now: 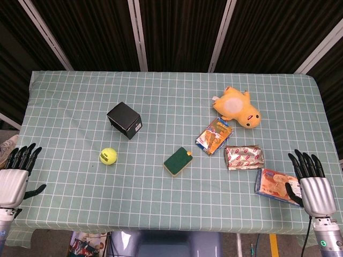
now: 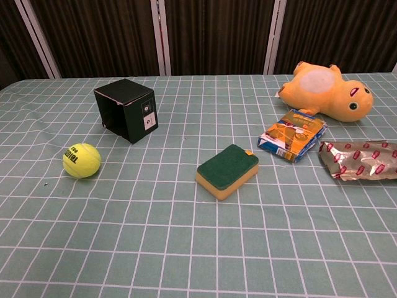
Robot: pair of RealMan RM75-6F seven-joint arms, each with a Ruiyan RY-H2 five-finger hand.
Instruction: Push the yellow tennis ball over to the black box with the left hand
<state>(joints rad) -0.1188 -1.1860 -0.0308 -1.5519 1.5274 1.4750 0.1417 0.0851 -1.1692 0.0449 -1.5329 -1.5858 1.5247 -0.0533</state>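
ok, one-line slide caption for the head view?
Start: both hands open at table edge, tennis ball apart from black box.

Bright, even overhead light; soft short shadows, both views sharp.

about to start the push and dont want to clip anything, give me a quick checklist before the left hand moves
1. Left hand free: ok, fingers apart, holding nothing, at the table's near left edge.
2. Yellow tennis ball reachable: ok, in the open, nothing between it and the hand.
3. Gap from ball to black box: ok, bare cloth; they sit apart.
4. Push direction: ok, box lies beyond the ball and slightly right.
5. Sponge out of the way: ok, well right of the ball.
6. Right hand clear: ok, open at the far right, beside a snack box.
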